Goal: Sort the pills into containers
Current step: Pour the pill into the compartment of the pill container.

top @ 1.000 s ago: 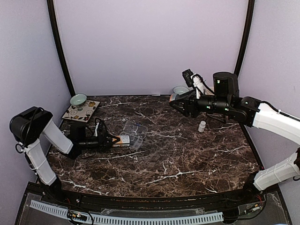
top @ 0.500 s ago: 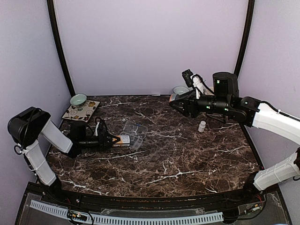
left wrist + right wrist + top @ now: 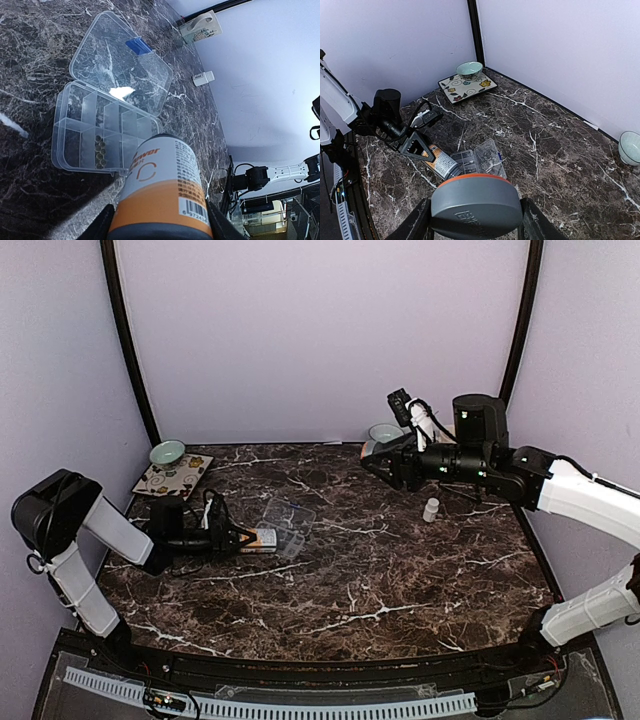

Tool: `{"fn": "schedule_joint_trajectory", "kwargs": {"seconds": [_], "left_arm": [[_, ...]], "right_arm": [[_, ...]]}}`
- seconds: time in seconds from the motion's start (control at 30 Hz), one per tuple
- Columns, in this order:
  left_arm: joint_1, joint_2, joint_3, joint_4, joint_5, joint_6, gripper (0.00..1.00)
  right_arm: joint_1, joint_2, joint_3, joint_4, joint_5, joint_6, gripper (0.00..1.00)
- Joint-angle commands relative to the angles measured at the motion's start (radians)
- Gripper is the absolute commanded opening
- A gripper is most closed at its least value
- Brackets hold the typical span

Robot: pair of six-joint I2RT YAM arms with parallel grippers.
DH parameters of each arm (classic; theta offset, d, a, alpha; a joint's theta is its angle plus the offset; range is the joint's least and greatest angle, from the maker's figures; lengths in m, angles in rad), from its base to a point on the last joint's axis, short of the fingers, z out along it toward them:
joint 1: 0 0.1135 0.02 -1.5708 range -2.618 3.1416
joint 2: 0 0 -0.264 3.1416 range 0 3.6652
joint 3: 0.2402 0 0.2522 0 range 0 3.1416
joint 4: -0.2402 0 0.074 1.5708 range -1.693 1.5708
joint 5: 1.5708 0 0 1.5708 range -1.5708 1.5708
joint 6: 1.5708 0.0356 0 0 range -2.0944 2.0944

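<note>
Low, left claw (image 3: 233,539) levels bottle (image 3: 160,195) at box (image 3: 70,141); right claw (image 3: 377,459), raised, grips cap (image 3: 476,205).

Two matching arms. Left arm (image 3: 112,530): white tube links, black rounded joint housings, black cable loops nr wrist. Right arm (image 3: 590,495): white links, black cylindrical motor, black forearm w/ small green lights (image 3: 487,471). Left gripper (image 3: 243,538) & right gripper (image 3: 373,462): black, angular fingers.
</note>
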Motion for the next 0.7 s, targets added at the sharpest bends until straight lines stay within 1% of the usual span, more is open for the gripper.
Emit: {"fn": "schedule_joint_trajectory", "kwargs": {"seconds": [0.0, 0.67], "left_arm": [[-0.004, -0.036, 0.017, -0.015, -0.001, 0.025, 0.00], [-0.004, -0.063, 0.022, -0.054, -0.018, 0.044, 0.00]], "right_arm": [[0.009, 0.004, -0.001, 0.043, -0.008, -0.004, 0.33], [0.010, 0.009, 0.007, 0.042, -0.013, -0.006, 0.33]]}}
